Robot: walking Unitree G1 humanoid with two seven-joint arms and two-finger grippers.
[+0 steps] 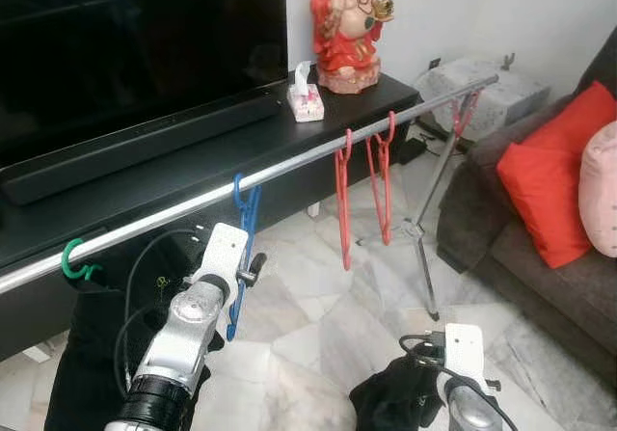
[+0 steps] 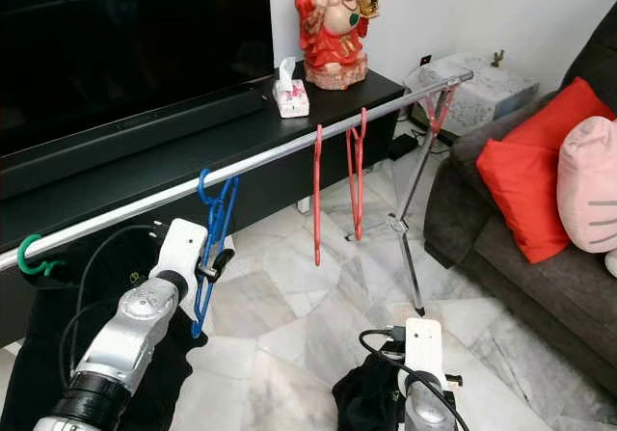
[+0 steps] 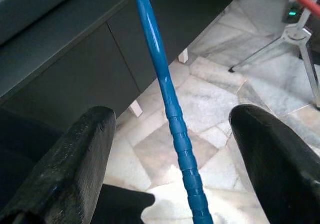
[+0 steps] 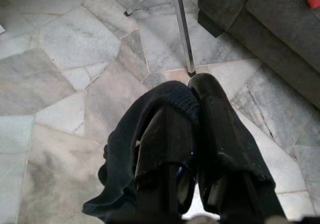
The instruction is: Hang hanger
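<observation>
A silver rail (image 1: 289, 169) crossed the scene on a slant in front of the dark TV table (image 1: 193, 161); its near end ran out of frame, and its far end met a tripod stand (image 1: 429, 221). The blue hanger (image 1: 241, 248) hung by its hook from the rail, towards the near end. The left gripper (image 3: 172, 149) was raised just below the rail with the hanger's blue bar passing between its fingers (image 3: 75, 164). In the left wrist view the fingers stood wide apart, with clear gaps on both sides of the bar, so nothing was held. The hanger's lower part was partly hidden behind the left arm in the head views.

Farther along the rail hung two red hangers (image 1: 343, 200), and a third red hanger (image 1: 465, 111) hung at the rail's far end, too small to make out in detail. A green hook (image 1: 75, 260) sat on the rail nearer than the blue hanger; what hung from it was lost against dark cloth.

The right gripper (image 4: 192, 134) was low, well below the rail and over the marble floor (image 1: 308, 335). Its fingers were closed on a black garment (image 4: 135, 149), which wrapped one finger and hid much of it. A figurine (image 1: 345, 26) and a tissue box (image 1: 306, 98) stood on the table behind the rail; a grey sofa (image 1: 549, 257) with red cushions (image 1: 554, 175) was cut off by the frame edge.
</observation>
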